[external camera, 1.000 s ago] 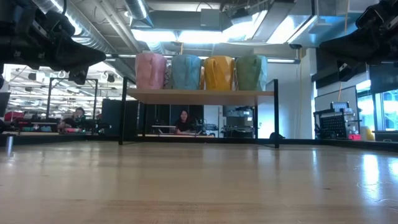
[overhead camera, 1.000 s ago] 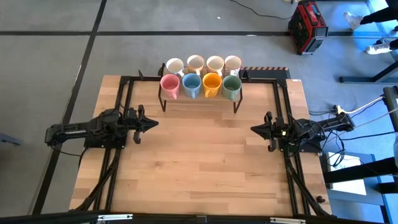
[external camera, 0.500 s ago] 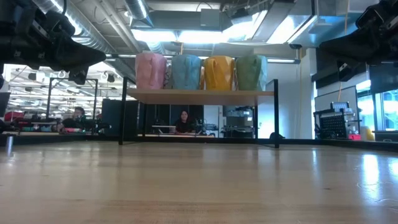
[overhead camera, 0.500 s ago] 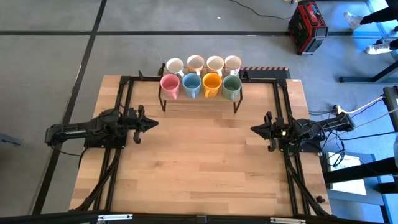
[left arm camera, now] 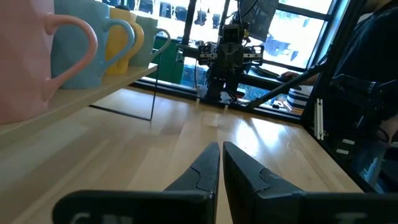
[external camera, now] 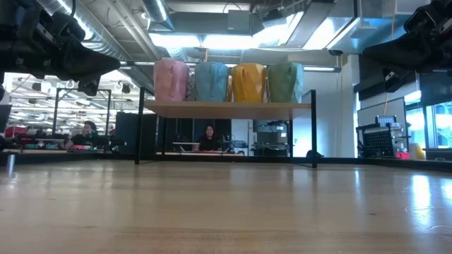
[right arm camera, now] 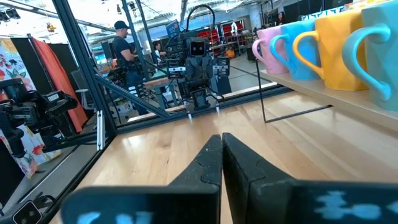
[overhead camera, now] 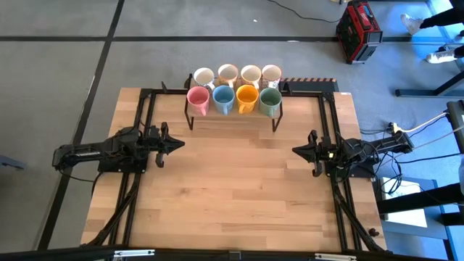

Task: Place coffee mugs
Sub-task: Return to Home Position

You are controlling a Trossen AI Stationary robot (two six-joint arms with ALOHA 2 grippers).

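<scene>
**Finishing Up: The Mugs Are on the Shelf**

You have nothing left to pick up, as far as these views show. The pink mug (overhead camera: 197, 96), blue mug (overhead camera: 222, 96), orange mug (overhead camera: 246, 96) and green mug (overhead camera: 270, 98) stand side by side on the shelf (external camera: 226, 108) at the far end of the table (overhead camera: 232, 196). Four white mugs (overhead camera: 228, 73) make a second row just behind them. The low view hides that row, so you cannot check how they sit. You can see no mug down on the wood.

The left gripper (overhead camera: 174, 144) sits at the left side of the table, well apart from the shelf. Its fingers are closed and hold nothing. The right gripper (overhead camera: 299, 150) sits at the right side, closed too and holding nothing. The two arms point at each other across the table.

The placing looks done. What is left, I think, is only to park the arms, and they look parked or very close to it.
</scene>
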